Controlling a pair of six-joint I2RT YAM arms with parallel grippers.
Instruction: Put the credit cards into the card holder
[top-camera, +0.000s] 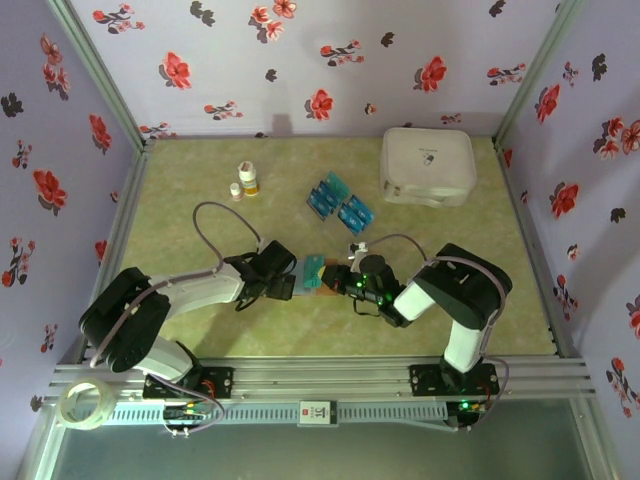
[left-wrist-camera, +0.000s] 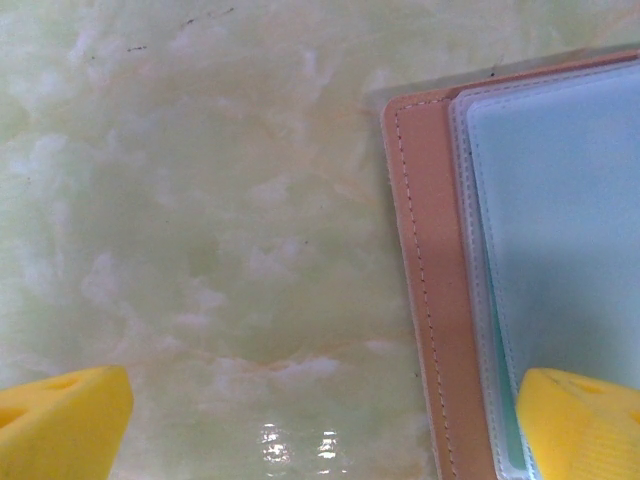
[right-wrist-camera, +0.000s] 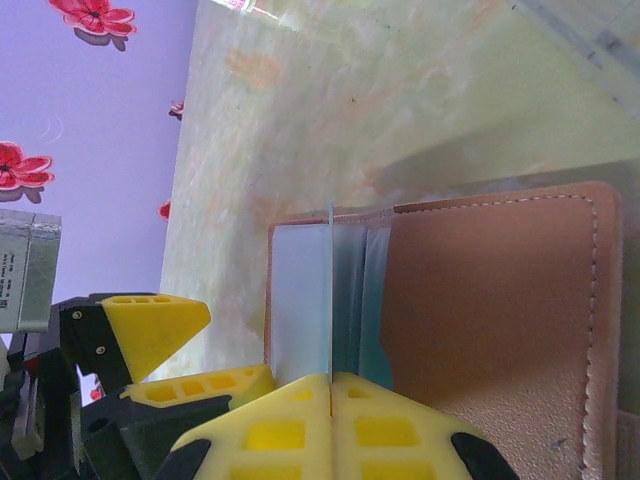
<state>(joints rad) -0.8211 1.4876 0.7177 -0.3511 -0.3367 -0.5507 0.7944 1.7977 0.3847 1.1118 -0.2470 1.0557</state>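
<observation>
The brown card holder (top-camera: 320, 289) lies open on the table between my two grippers, a teal card (top-camera: 313, 268) showing in it. My left gripper (top-camera: 289, 284) is open at its left edge. In the left wrist view one yellow fingertip (left-wrist-camera: 585, 425) rests over the clear sleeves of the card holder (left-wrist-camera: 435, 300); the other stands over bare table. My right gripper (right-wrist-camera: 330, 385) is shut on a teal credit card over the card holder (right-wrist-camera: 500, 300), held edge-on and upright. Several teal credit cards (top-camera: 340, 203) lie loose further back.
A large white case (top-camera: 427, 165) sits at the back right. Two small bottles (top-camera: 246, 181) stand at the back left. A tape roll (top-camera: 84, 405) lies on the front rail at the left. Floral walls close in the table on three sides.
</observation>
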